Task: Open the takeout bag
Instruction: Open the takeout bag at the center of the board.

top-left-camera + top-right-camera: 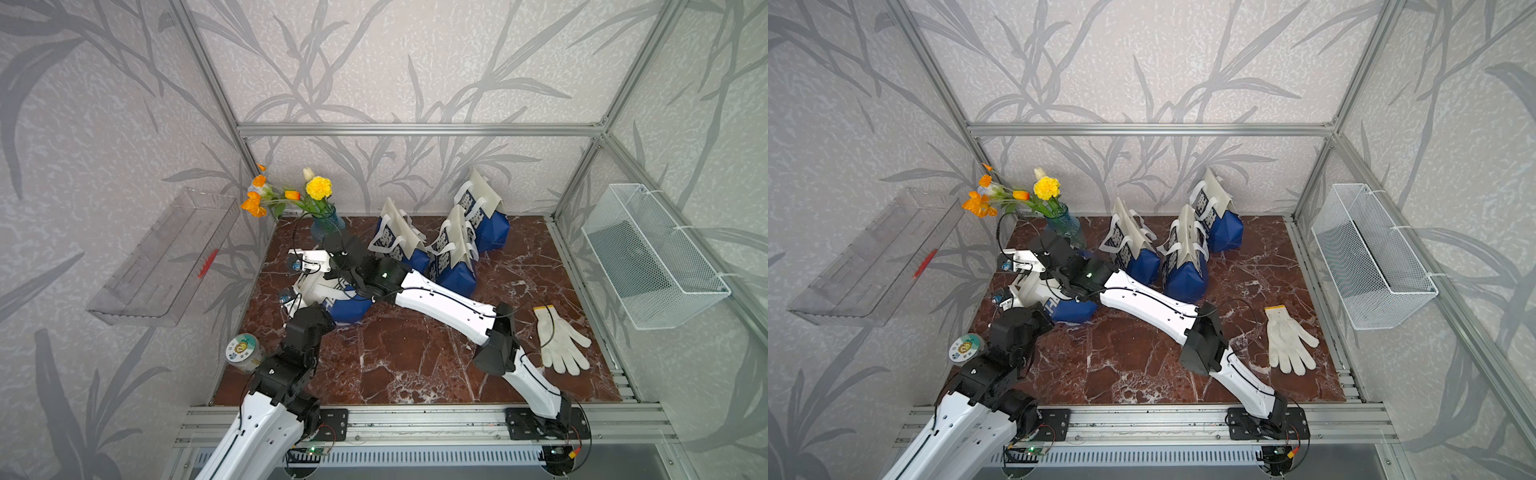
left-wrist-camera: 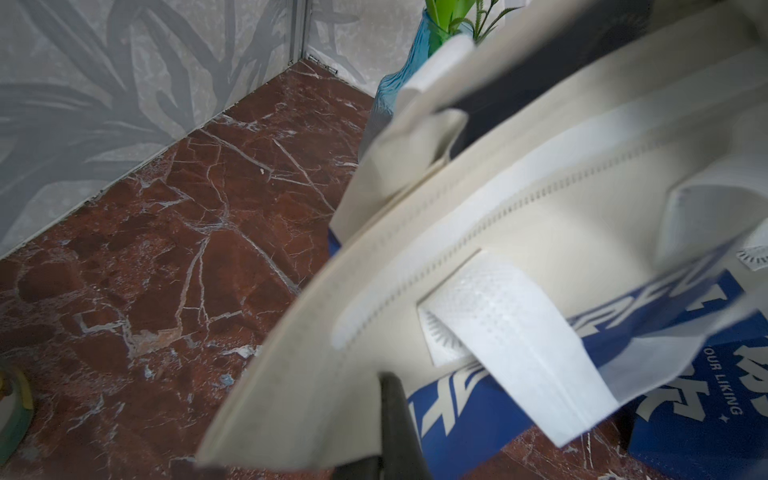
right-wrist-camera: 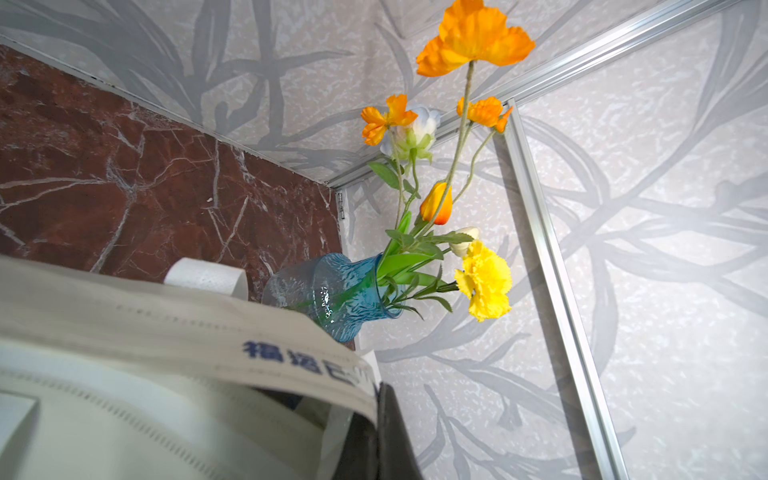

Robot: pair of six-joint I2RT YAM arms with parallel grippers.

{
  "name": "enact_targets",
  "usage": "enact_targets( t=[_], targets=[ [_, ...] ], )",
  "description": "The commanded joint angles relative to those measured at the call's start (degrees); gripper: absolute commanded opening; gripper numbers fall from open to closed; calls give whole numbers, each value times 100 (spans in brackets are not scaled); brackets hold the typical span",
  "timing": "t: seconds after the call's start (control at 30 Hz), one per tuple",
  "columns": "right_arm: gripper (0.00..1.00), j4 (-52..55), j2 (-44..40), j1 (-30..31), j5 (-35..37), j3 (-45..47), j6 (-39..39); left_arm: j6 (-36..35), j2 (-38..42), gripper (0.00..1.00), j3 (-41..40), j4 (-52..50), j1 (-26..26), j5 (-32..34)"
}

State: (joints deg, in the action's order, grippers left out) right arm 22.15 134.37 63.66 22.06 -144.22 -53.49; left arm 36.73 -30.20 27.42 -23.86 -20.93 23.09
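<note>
Jar (image 1: 243,352) at near-left edge, glove (image 1: 559,343) near right. Mid-left on table (image 1: 415,365): bag (image 1: 349,309), just before vase (image 1: 328,226). Left gripper (image 2: 384,432) pinched tight on one cream rim, right gripper (image 3: 376,432) clamped on opposite printed rim. Dark gap showing between rims. Farther back, spare bags (image 1: 451,257) upright near wall.

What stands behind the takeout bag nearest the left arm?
A blue glass vase with orange and yellow flowers stands behind the takeout bag. In both top views the right arm covers part of the vase's base.
</note>
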Motion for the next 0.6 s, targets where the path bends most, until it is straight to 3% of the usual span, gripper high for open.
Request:
enact_targets(
  t=[0.0, 0.33, 0.37, 0.43, 0.5, 0.57],
  targets=[
    [0, -513, -137, -134, 383, -744, 100, 9, -79, 0, -35, -1138, -60, 138],
    [0, 619, -272, -231, -153, -1269, 1146, 10, -48, 0, 26, -1154, -140, 213],
    [4, 817, -284, -231, -225, -1315, 1304, 12, -20, 0, 36, -1122, -140, 201],
    [32, 1221, -351, -232, -327, -1328, 1716, 19, 23, 0, 75, -1012, -140, 206],
    [52, 1625, -496, -251, -542, -1247, 2123, 9, 38, 0, 126, -817, -140, 243],
    [59, 1899, -744, -249, -583, -1007, 2507, 22, -7, 0, 152, -502, -139, 366]
  ],
)
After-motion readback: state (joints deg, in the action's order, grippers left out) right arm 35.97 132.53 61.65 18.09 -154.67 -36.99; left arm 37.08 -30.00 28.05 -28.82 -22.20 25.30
